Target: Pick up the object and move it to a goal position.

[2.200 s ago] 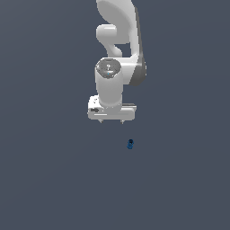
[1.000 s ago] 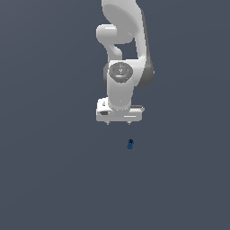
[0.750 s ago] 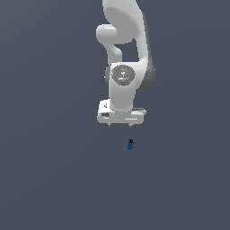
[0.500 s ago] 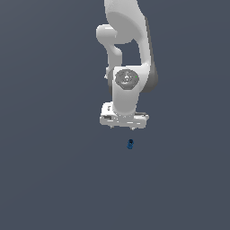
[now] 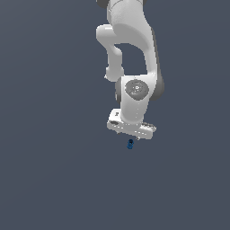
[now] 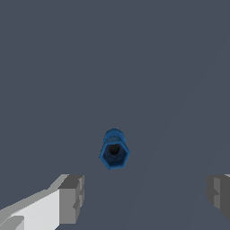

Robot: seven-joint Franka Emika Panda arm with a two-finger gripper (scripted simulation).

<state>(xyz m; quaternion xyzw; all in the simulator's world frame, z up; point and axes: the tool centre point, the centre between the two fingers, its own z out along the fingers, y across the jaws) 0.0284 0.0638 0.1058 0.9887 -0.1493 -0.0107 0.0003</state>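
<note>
Blue peg (image 5: 130,144) standing alone on flat grey ground (image 5: 49,179), just under the white arm's (image 5: 134,54) hand.

Seen from the exterior view, the gripper (image 5: 131,138) hangs directly above the peg, its white body tilted so the end toward the exterior view's right sits lower; the peg's top is close below it, and whether they touch cannot be told. In the wrist view the peg (image 6: 114,150) is seen end-on, a hexagonal blue rim with a dark hollow, and the two grey fingertips (image 6: 72,198) stand wide apart, one to each side of it, neither touching. Plain grey ground lies empty around the peg in both views.
</note>
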